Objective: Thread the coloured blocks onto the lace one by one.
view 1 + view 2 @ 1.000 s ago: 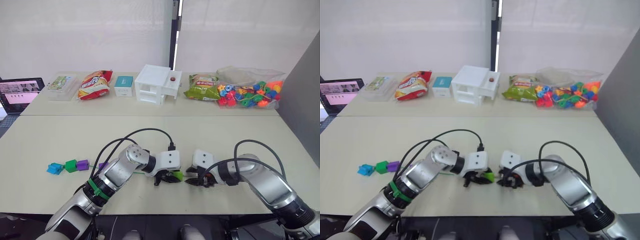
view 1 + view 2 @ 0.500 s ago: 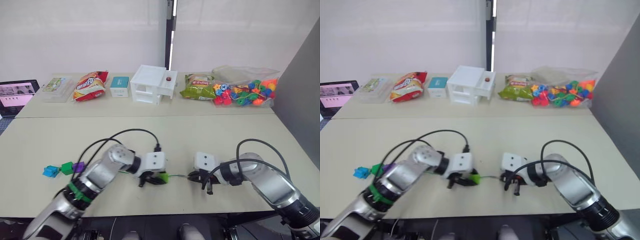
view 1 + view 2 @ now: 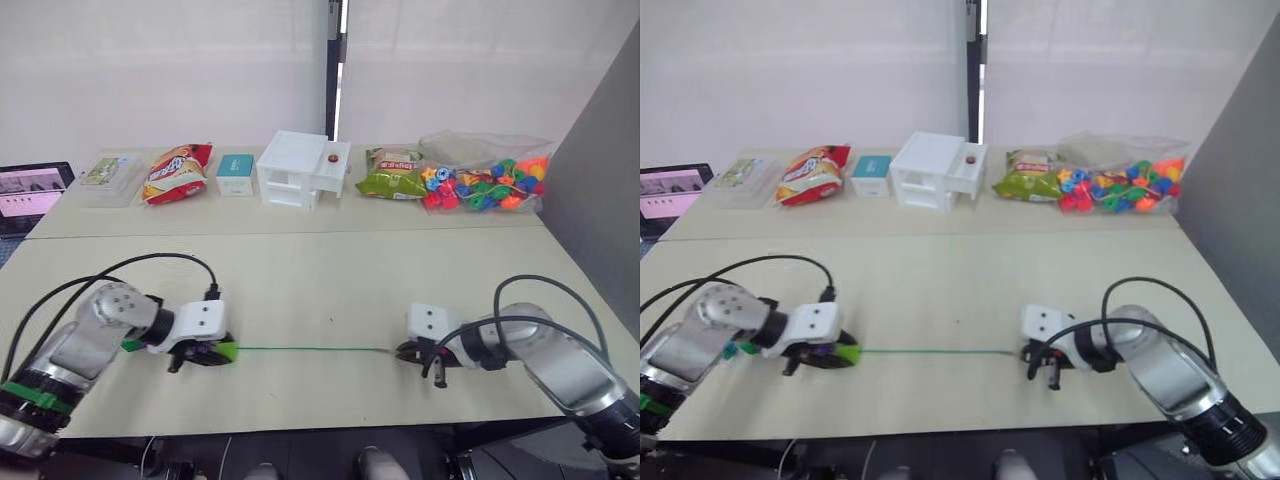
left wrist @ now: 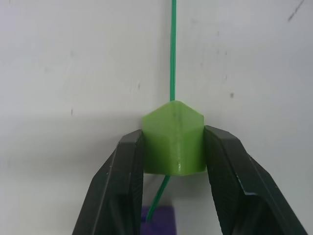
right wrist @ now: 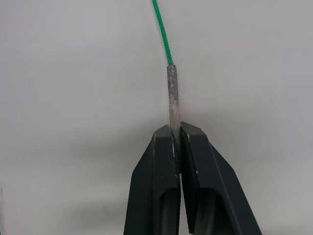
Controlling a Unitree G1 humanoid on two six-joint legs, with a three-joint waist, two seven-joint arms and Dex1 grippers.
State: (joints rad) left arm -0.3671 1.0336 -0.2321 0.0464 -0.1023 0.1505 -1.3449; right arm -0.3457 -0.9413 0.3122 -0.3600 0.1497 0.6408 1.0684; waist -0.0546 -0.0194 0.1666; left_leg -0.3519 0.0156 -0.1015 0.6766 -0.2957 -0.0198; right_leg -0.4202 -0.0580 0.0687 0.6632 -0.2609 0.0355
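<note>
My left gripper [image 4: 173, 139] is shut on a light green block [image 4: 173, 137] near the table's front left, also seen from above [image 3: 226, 351]. The lace [image 3: 315, 349], a thin green cord, passes through that block and runs straight across the table to my right gripper [image 5: 175, 129]. That gripper is shut on the lace's stiff brownish tip [image 5: 172, 93] at the front right [image 3: 400, 351]. A purple block [image 4: 159, 218] lies on the lace just behind the light green one. Another green block [image 3: 130, 345] peeks out behind my left arm.
Along the back of the table [image 3: 320, 270] stand a clear box [image 3: 112, 170], a red snack bag [image 3: 175, 170], a teal box [image 3: 235, 172], a white drawer unit [image 3: 300, 170], a green snack bag [image 3: 392, 172] and a clear bag of mixed beads [image 3: 485, 180]. A laptop [image 3: 25, 190] sits far left. A grey panel [image 3: 600, 200] bounds the right.
My left gripper has carried the light green block far to the left along the lace. The right gripper has drawn the tip slightly right, so the lace now lies stretched between them.
</note>
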